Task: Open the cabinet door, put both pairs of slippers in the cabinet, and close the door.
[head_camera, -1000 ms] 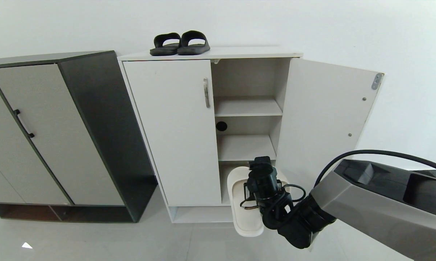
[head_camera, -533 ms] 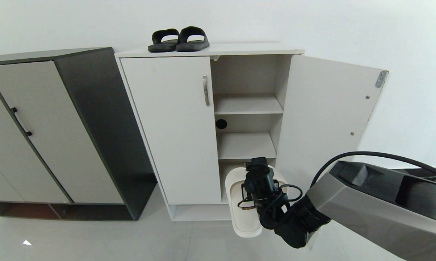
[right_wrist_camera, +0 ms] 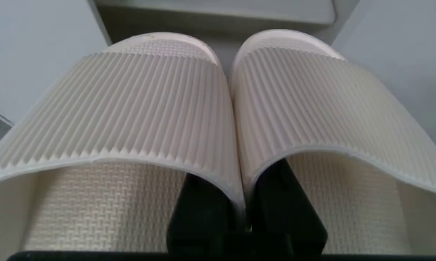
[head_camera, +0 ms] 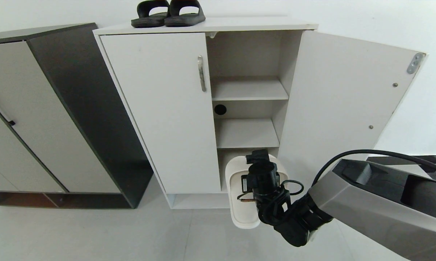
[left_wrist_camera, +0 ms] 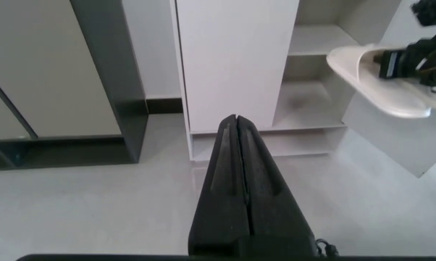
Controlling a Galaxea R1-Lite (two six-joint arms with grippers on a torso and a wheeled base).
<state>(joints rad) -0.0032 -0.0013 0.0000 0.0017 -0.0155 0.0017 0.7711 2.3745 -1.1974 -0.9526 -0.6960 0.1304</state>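
1 pair of slippers [head_camera: 167, 13] is set on the left part of the cabinet [head_camera: 247, 24] top, above the closed left door [head_camera: 160, 108]. The right door [head_camera: 341, 101] is swung open to the right. A 2nd pair of slippers [head_camera: 236, 197] is clamped in the right claw [head_camera: 259, 170] before the lowest compartment. A neighbouring cabinet [head_camera: 76, 108] is placed just left.

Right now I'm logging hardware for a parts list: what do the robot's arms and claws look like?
The right arm has an angular grey shell with black recessed panels, a thick black cable arching off it, and a black jointed wrist looped with thin wires. The left claw is black, with two flat, tapering fingers.
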